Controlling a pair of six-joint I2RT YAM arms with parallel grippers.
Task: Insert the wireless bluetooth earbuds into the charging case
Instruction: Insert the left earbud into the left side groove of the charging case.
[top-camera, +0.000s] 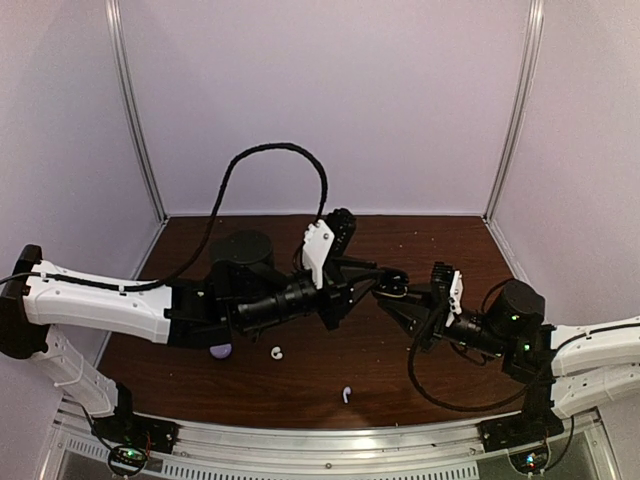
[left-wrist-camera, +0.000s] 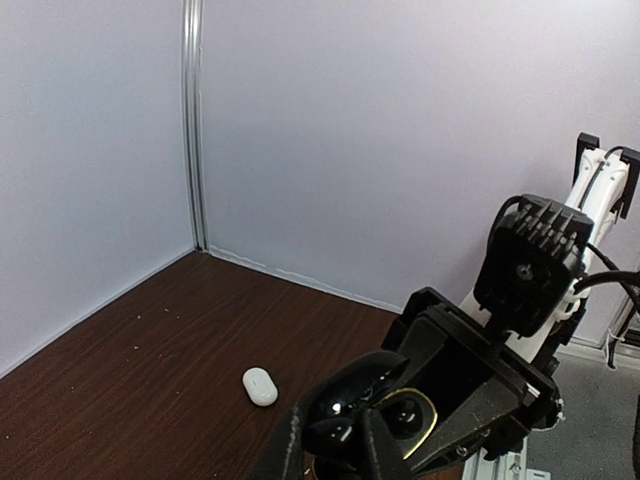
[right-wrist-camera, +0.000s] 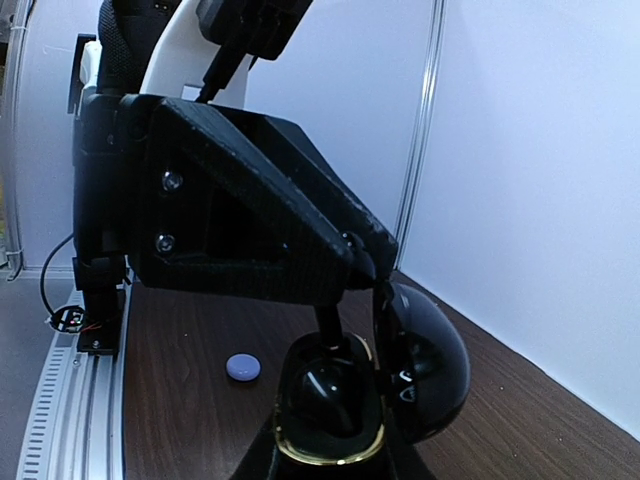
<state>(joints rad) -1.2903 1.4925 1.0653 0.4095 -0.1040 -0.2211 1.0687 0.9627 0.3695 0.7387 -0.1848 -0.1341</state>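
Note:
A black charging case (right-wrist-camera: 330, 440) with a gold rim is held above the table, its domed lid (right-wrist-camera: 428, 375) swung open to the right. My right gripper (right-wrist-camera: 330, 468) is shut on its base from the right. My left gripper (left-wrist-camera: 335, 445) comes in from the left, shut on a glossy black earbud (left-wrist-camera: 339, 434) that sits in the case's well (right-wrist-camera: 335, 392). In the top view the two grippers meet mid-table, left gripper (top-camera: 383, 285) against right gripper (top-camera: 402, 303). A curled white earbud (top-camera: 277, 352) and a white stemmed earbud (top-camera: 346, 393) lie on the table nearer the front.
A white pebble-shaped case (left-wrist-camera: 260, 387) lies on the brown table towards the back corner. A pale lavender round piece (right-wrist-camera: 243, 368) rests under my left arm (top-camera: 220, 350). White walls close in the back and both sides. A black cable (top-camera: 270, 150) loops above the left arm.

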